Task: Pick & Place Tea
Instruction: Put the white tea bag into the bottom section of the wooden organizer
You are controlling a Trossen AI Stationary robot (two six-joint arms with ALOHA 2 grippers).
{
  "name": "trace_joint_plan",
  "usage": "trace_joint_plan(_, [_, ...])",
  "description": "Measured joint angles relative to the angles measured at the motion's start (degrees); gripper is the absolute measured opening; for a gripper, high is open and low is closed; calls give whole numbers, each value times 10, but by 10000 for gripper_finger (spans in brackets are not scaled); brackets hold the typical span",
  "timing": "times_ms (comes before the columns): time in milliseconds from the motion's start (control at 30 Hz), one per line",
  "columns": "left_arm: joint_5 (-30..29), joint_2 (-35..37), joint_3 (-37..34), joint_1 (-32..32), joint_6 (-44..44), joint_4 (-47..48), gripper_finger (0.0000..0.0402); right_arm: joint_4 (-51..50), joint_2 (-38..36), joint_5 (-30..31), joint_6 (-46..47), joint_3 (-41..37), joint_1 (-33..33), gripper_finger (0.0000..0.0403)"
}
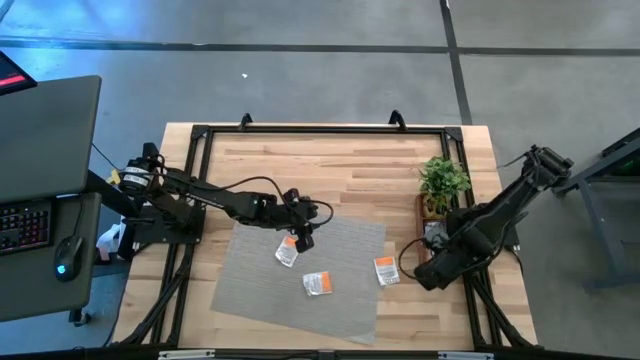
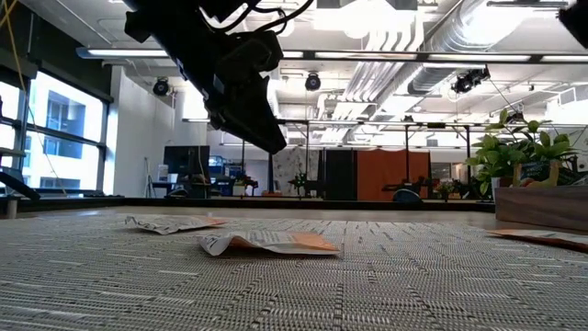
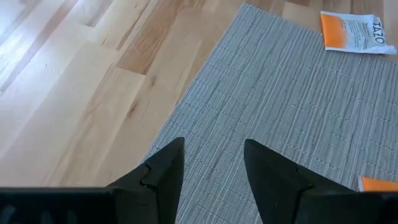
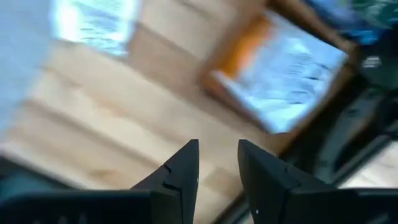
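Observation:
Two white-and-orange tea sachets (image 1: 287, 250) (image 1: 319, 284) (image 1: 386, 270) lie flat on the grey mat (image 1: 340, 305). The low view shows the nearest sachet (image 2: 266, 242) and another sachet (image 2: 170, 222) behind it. My left gripper (image 1: 302, 232) (image 2: 262, 138) (image 3: 214, 152) hovers open above the middle of the mat's far part, close to the first sachet and touching nothing. A sachet (image 3: 352, 31) lies ahead of its fingers. My right gripper (image 1: 428, 270) (image 4: 217, 149) is open above bare wood near the table's right side. Ahead of it is the wooden tray (image 4: 280, 68) with sachets in it.
A small green potted plant (image 1: 443, 180) (image 2: 524, 152) stands at the far end of the narrow wooden tray (image 1: 432, 215) (image 2: 542, 207) on the table's right side. A black frame (image 1: 320, 128) rims the table. Bare wood lies beyond the mat's far edge.

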State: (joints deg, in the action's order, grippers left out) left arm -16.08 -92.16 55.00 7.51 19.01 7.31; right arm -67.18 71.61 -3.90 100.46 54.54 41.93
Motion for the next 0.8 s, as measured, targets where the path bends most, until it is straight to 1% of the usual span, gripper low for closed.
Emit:
trace_joint_plan(33, [0,0,0,0,4,0,166,9,0,21,-1,7,1,105])
trace_joint_plan(67, [0,0,0,0,8,0,166,21,0,61,-8,10,3,103])
trace_joint_plan(133, [0,0,0,0,10,0,166,67,0,178,-60,5,6,101])
trace_joint_plan(200, [0,0,0,0,10,1,166,142,3,297,-154,-13,8,102])
trace_joint_plan(233, [1,0,0,0,10,1,166,190,4,343,-216,-26,8,103])
trace_joint_plan(267, [3,0,0,0,10,1,166,246,7,370,-281,-41,7,105])
trace_joint_plan(300, [4,0,0,0,10,1,166,304,9,381,-343,-56,6,106])
trace_joint_plan(333, [5,0,0,0,10,1,166,366,11,377,-402,-73,3,108])
trace_joint_plan(400, [6,0,0,0,10,1,166,475,14,343,-492,-108,-6,110])
trace_joint_plan(467, [15,0,0,0,10,1,166,571,20,307,-538,-142,-17,113])
trace_joint_plan(533, [20,0,0,0,10,1,166,628,28,279,-544,-168,-27,118])
trace_joint_plan(600, [20,0,0,0,10,1,166,640,38,249,-546,-183,-34,126])
trace_joint_plan(700, [20,0,0,0,10,1,166,630,51,195,-549,-203,-37,140])
trace_joint_plan(800, [20,0,0,0,18,1,166,629,67,168,-586,-213,-37,157])
